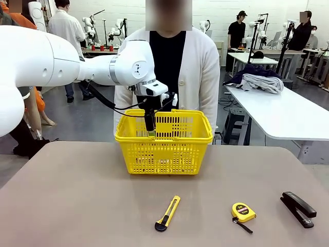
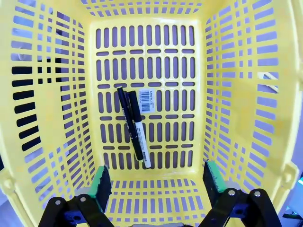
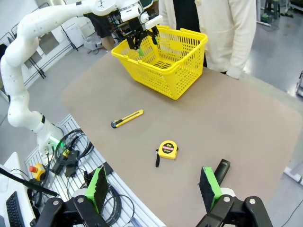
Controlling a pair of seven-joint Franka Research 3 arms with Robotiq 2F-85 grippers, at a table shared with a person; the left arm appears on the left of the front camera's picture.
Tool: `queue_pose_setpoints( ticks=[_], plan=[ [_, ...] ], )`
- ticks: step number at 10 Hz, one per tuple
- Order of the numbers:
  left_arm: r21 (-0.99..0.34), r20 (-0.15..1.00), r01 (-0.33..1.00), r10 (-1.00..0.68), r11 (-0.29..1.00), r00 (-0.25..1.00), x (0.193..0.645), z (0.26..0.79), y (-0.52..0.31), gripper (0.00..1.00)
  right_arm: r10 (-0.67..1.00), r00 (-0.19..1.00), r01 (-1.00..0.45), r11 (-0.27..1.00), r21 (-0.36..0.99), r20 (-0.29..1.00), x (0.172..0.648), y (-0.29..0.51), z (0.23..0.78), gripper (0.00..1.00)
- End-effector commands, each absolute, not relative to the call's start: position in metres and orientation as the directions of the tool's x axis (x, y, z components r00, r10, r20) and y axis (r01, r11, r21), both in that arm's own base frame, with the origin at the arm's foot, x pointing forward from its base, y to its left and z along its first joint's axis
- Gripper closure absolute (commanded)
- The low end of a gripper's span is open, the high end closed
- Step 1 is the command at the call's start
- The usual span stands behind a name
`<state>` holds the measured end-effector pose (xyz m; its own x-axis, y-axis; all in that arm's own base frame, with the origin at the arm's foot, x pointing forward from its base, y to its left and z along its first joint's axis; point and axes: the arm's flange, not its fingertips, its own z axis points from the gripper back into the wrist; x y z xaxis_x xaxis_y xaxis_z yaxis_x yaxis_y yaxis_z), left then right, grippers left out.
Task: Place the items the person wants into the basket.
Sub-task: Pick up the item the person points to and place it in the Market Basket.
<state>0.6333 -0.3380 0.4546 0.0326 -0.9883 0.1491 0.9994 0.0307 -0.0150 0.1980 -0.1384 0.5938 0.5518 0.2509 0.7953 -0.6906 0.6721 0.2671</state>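
A grey-brown table (image 1: 77,206) with rounded corners is shown, bearing four things. The yellow lattice basket (image 1: 163,154) is set upright near the far edge, about midway across. The yellow-and-black utility knife (image 1: 168,213) is laid well on the robot's side of the basket, nearly straight before it, its black end turned away from the basket. The round yellow tape measure (image 1: 242,212) is placed as far from the basket as the knife, but to the robot's right, a black strap trailing from it. The black stapler (image 1: 298,208) is laid flat farthest right of the basket, beyond the tape measure.
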Motion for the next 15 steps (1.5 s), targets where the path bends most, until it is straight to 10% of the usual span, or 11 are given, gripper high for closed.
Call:
queue_pose_setpoints(
  ticks=[1,9,15],
  plan=[
    [-0.015,0.151,0.998,-0.986,0.066,0.067,0.603,0.496,-0.320,0.00,0.249,0.538,-0.706,0.655,0.269,0.806,0.199,-0.137,0.593,0.00],
    [0.196,0.291,0.895,-0.895,0.402,0.338,0.329,0.607,-0.120,0.00,0.249,0.538,-0.706,0.655,0.269,0.806,0.199,-0.137,0.593,0.00],
    [0.126,0.362,0.879,-0.847,0.459,0.390,0.323,0.575,-0.078,0.00,0.249,0.538,-0.706,0.655,0.269,0.806,0.199,-0.137,0.593,0.00]
  ],
)
